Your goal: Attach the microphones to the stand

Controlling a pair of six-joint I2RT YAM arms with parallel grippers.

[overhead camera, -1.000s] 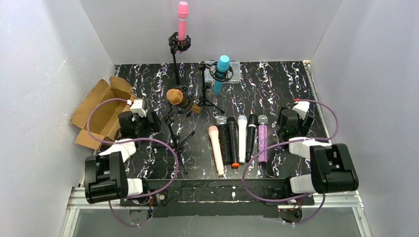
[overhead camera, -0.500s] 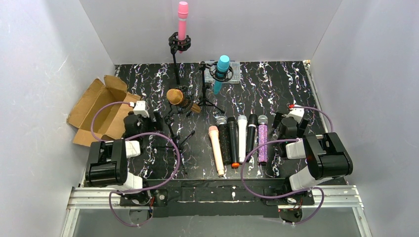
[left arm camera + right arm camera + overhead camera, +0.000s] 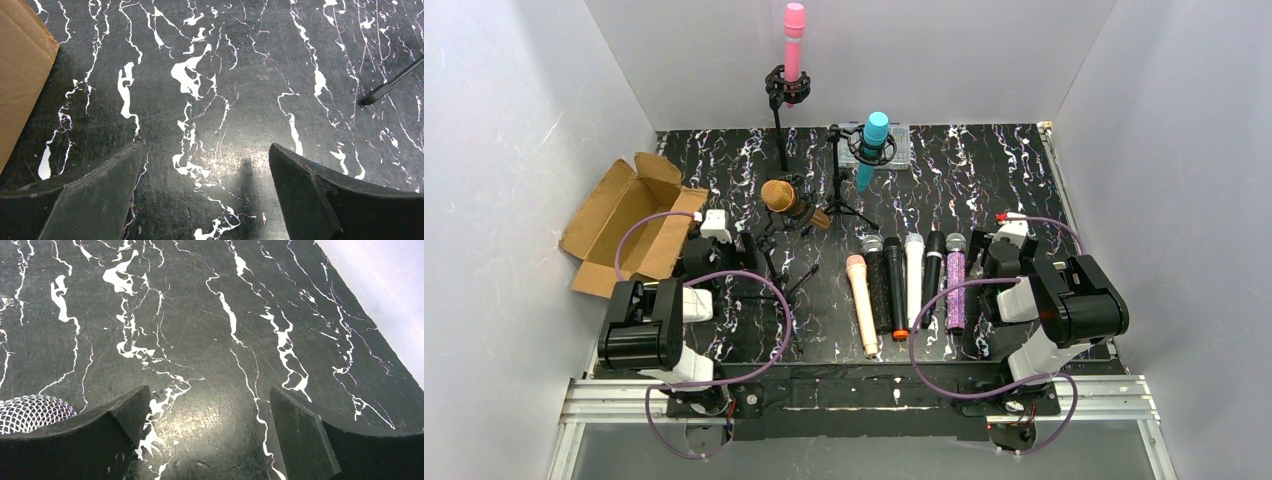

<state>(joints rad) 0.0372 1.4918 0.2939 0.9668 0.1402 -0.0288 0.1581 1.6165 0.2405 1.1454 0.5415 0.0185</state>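
2 arms have shifted since half a second back. The left gripper (image 3: 724, 243) sits a touch further right, beside the front stand (image 3: 771, 262). The right arm's elbow has folded in toward frame centre, bringing the right gripper (image 3: 996, 250) nearer the loose mics. Mics and box unmoved.

Jaws: left gripper spread wide over bare marbled table (image 3: 210, 75), nothing between the fingers. Right gripper likewise wide apart and empty.

Task things:
- pink microphone (image 3: 794, 40) upright in the tall stand (image 3: 779, 125), upper centre
- teal microphone (image 3: 871, 145) in the shorter stand (image 3: 839, 185), to its right
- gold microphone (image 3: 789, 203) tilted in the front stand
- 6 more flat side by side at centre: peach microphone (image 3: 861, 302) leftmost, purple glitter microphone (image 3: 955, 285) rightmost, white microphone (image 3: 914, 280) and dark ones between

Hard to read:
- Right wrist view, lower left: a mesh grille head (image 3: 30, 412), cut off by a finger. Which mic, cannot tell.
- Left wrist view, right edge: only a thin black stand leg (image 3: 387, 87) shows.

Around: open cardboard box (image 3: 614, 230) at left. Purple cables (image 3: 774, 310) loop over both arms and hide strips of table.
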